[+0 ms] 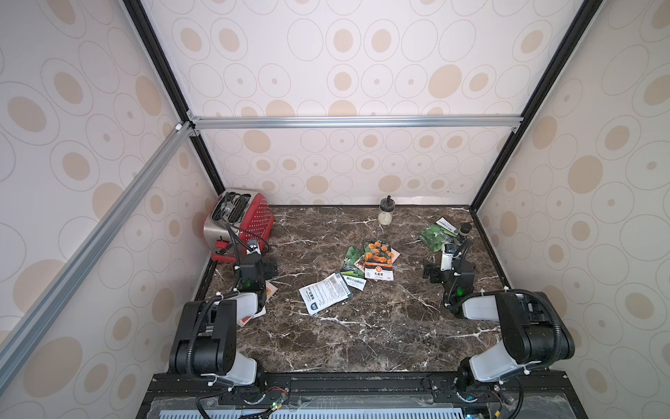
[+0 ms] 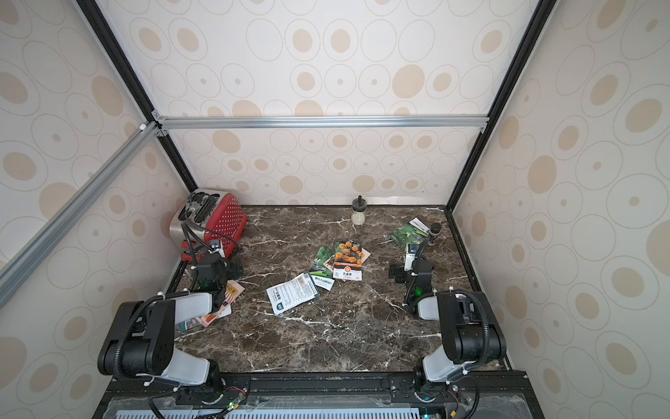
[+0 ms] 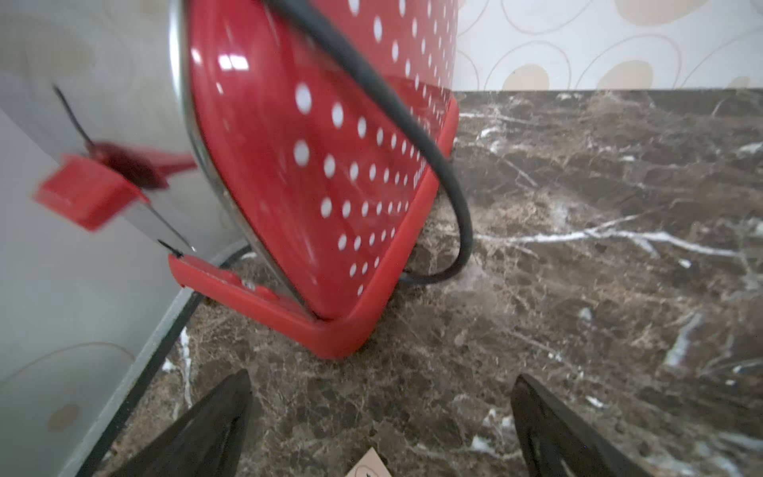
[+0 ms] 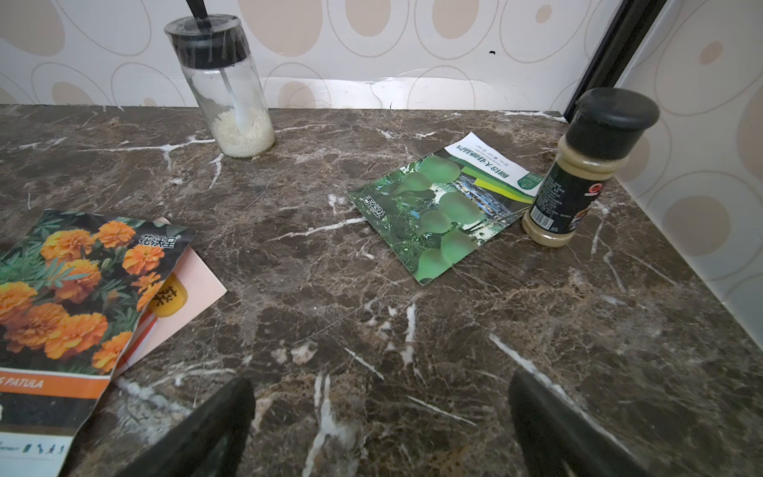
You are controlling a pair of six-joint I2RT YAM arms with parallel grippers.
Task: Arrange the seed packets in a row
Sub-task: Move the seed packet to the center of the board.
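Both sets of jaws wide apart, empty. Left gripper [image 3: 382, 378] and right gripper [image 4: 377, 380] hover over the brown, white-veined marble tabletop [image 1: 362, 337]. Glossy flat rectangular seed packets [image 2: 348, 259] are scattered, no row:
- pink packet [image 2: 210, 318], part-hidden under the left arm
- white text-back packet [image 1: 325, 292], centre
- orange marigold packet [image 4: 70, 289], overlapping others
- green gourd packet [image 4: 433, 219], far right, just beside a black-capped spice jar [image 4: 578, 177]

At the back: glass jar of white grains [image 4: 231, 91], red dotted metal toaster [image 3: 330, 165].

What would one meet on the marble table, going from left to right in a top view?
In order: red toaster → white-backed seed packet → orange marigold seed packet → green gourd seed packet → black-capped spice jar.
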